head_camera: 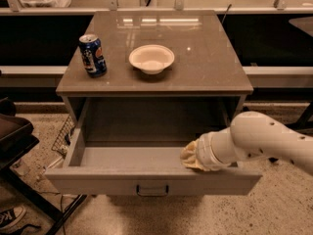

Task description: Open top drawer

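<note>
the top drawer stands pulled well out beneath the tabletop, so the opening looks all but done, the gripper sits inside at its right front, grip state impossible to tell, and the next move likely calls for lifting clear.

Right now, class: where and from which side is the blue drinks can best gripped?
Grip the upright blue drinks can round its cylindrical middle, from the front; the white bowl stands apart. The pincer sits in the open light-grey top drawer.
</note>
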You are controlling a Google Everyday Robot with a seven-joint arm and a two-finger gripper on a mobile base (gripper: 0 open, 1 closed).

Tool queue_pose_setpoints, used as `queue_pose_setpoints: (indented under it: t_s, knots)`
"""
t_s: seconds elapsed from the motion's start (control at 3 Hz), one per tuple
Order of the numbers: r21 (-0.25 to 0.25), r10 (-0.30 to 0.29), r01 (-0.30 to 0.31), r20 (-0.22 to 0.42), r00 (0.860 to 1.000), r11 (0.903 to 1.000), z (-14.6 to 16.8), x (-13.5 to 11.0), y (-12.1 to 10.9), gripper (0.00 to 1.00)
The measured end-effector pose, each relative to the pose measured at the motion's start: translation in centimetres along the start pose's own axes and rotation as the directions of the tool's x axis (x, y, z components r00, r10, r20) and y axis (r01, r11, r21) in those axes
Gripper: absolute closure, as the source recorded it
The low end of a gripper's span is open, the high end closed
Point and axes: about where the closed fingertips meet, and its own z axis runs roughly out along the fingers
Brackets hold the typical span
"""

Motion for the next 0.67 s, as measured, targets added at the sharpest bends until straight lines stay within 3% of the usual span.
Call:
queue_pose_setpoints:
  t_s: [0.33,0.67]
  knots:
    - [0.001,0.007,-0.007,-0.002,1.0,1.0,-0.1,0.0,0.3,1.0]
    - [0.012,0.103,-0.103,-0.032,0.994,0.9946,-1.4,0.6,5.4,1.0]
